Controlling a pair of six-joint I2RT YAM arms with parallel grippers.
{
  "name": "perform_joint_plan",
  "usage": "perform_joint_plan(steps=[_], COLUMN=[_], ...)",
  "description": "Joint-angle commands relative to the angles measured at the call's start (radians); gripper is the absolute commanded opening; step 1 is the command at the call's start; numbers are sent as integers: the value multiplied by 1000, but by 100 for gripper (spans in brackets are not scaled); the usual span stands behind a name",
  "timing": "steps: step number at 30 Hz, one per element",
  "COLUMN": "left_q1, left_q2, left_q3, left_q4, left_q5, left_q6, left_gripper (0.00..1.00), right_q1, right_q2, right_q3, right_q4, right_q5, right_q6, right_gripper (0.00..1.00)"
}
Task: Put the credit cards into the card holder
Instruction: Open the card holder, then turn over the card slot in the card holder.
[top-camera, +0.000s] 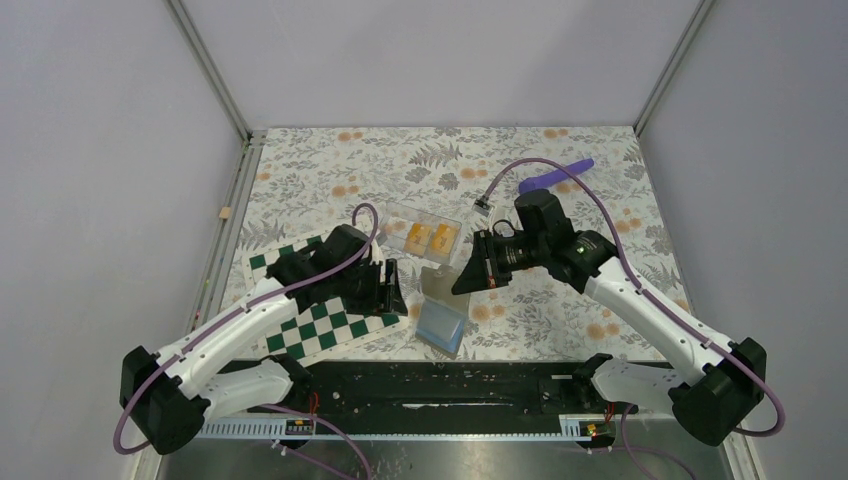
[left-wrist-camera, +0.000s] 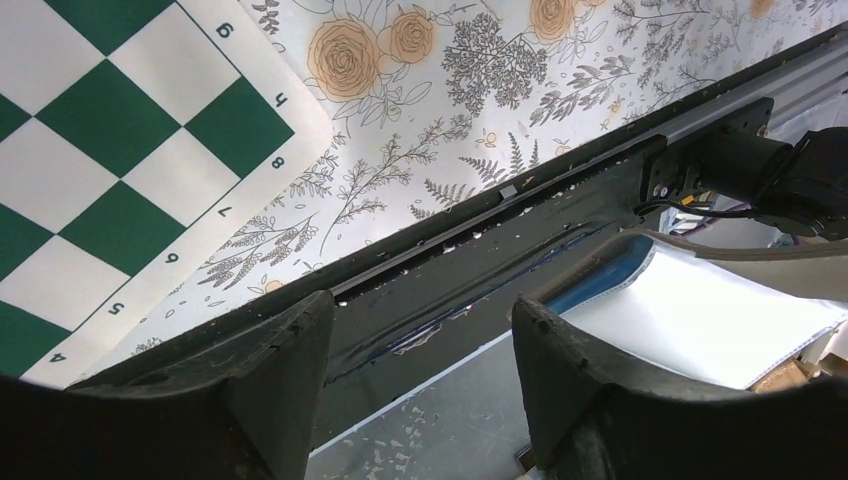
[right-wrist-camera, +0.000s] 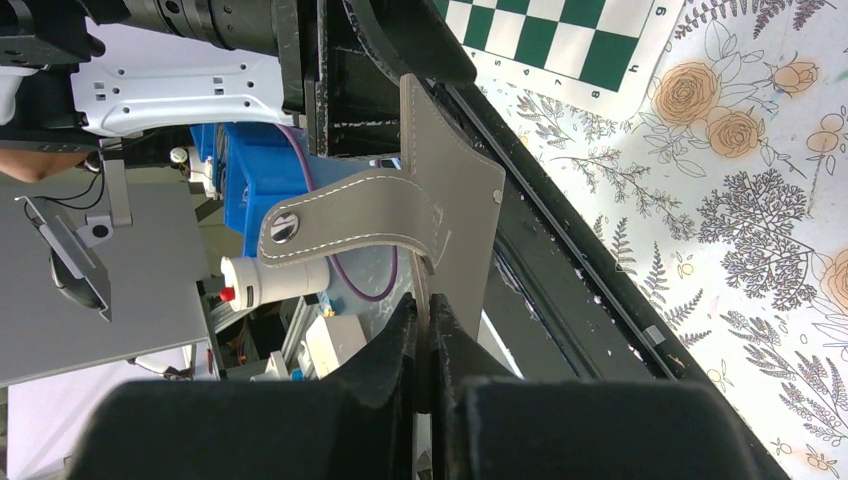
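two orange-yellow credit cards (top-camera: 417, 239) lie in a clear plastic tray (top-camera: 398, 214) near the desk's middle, while the right gripper (right-wrist-camera: 422, 322), pinched on the flap of the grey leather card holder (right-wrist-camera: 440, 210), likely props it open for loading, and the left gripper (left-wrist-camera: 420, 330) hangs beside it, jaws apart.

Bright, even light, soft shadows; wrist views blur at their near edges.
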Motion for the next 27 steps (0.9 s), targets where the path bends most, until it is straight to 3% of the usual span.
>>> perform_joint_plan(steps=[1,10,14,27], left_q1=[-13,-74,-87,-88], left_q2=[-24,15,16,-102], left_q3=[-20,-32,-24,-24], left_q4=[84,172,181,204], left_q5=[19,32,31,12], left_q6=[-24,-59,-61,-65], left_gripper=[65,65,61,52], right_q1=[-6,-7,-7,-7], right_q2=[1,6,7,14], right_q3=[28,16,9,-12], right_q4=[25,39,40,40], right_q5=[-11,-24,-22,-35], right_q6=[14,33,32,34], right_gripper=[0,0,0,0])
